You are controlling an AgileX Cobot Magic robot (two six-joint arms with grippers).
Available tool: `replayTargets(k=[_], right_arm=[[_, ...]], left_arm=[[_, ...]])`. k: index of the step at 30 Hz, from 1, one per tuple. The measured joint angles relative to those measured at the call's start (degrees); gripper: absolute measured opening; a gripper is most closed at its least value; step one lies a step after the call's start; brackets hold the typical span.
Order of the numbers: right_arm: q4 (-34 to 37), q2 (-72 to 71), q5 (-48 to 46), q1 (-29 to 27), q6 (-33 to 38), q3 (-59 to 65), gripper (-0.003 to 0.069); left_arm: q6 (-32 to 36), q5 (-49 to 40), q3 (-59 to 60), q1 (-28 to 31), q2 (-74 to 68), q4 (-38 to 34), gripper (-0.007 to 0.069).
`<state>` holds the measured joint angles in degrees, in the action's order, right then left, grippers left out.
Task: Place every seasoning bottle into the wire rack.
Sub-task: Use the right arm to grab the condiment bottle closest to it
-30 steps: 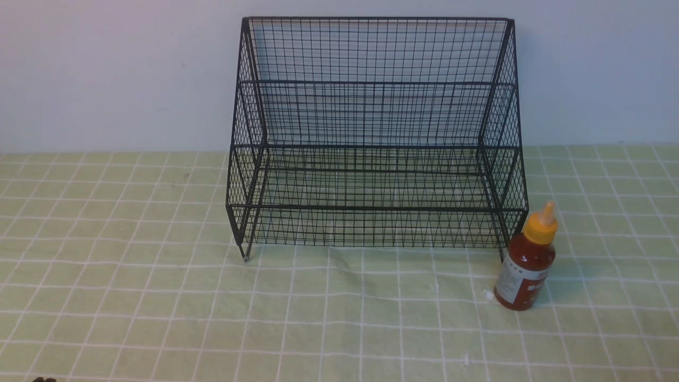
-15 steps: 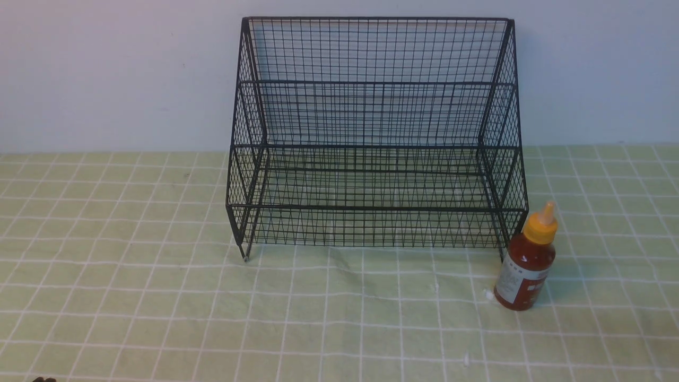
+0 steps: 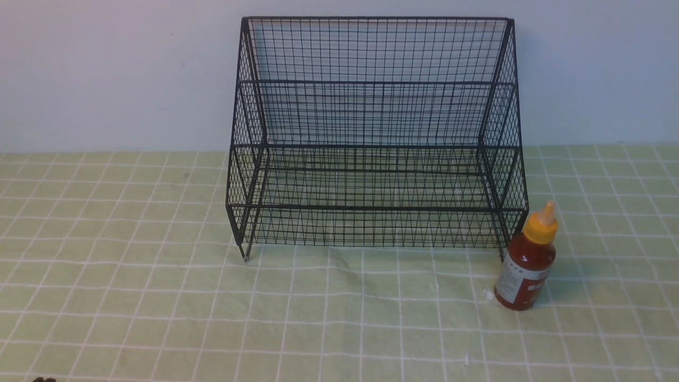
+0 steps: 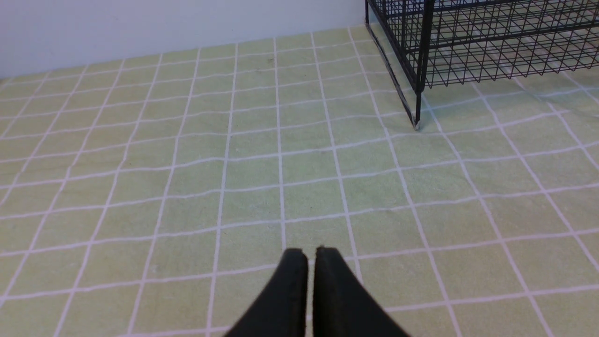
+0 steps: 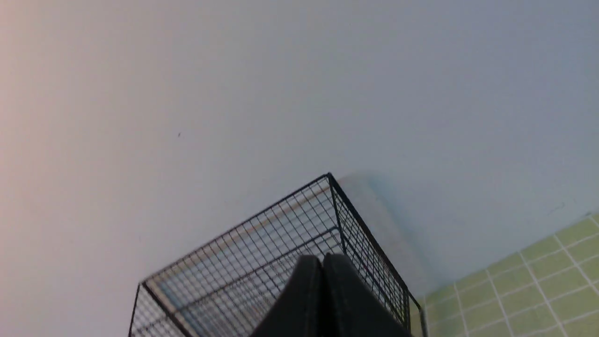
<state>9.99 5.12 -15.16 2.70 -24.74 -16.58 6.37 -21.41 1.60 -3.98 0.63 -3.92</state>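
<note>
The seasoning bottle [image 3: 527,263], dark red with a yellow-orange nozzle cap and a white-and-red label, stands tilted on the cloth at the wire rack's front right foot. The black wire rack [image 3: 374,143] stands against the wall with nothing in its tiers. It also shows in the left wrist view [image 4: 468,47] and the right wrist view [image 5: 281,252]. My left gripper [image 4: 309,255] is shut and empty, low over the cloth, short of the rack's front left foot. My right gripper [image 5: 323,260] is shut and empty, pointing up at the rack's top and the wall. Neither gripper shows in the front view.
A green cloth with a white grid [image 3: 159,297] covers the table. A pale wall [image 3: 106,74] stands right behind the rack. A small white speck [image 3: 489,295] lies by the bottle's base.
</note>
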Motion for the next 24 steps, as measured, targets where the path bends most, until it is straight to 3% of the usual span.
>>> replayTargets(k=[5,11,18,24], right_arm=[[-5.7,17.6,-27.1,1.4,5.5,-20.0,-0.0015],[-6.3,38.6,-46.0,1.8,15.5,-38.5,-0.0001],[-2.4,57.8,-49.5,1.8,24.7,-48.6,0.0141],[2.2,68.6,-47.4,3.8,30.5,-49.4,0.0346]], left_arm=[[0.0,0.0,0.0,0.0,0.0,0.0,0.0004],[0.0,0.0,0.0,0.0,0.0,0.0,0.0004],[0.0,0.0,0.0,0.0,0.0,0.0,0.0004],[0.0,0.0,0.0,0.0,0.0,0.0,0.0004]])
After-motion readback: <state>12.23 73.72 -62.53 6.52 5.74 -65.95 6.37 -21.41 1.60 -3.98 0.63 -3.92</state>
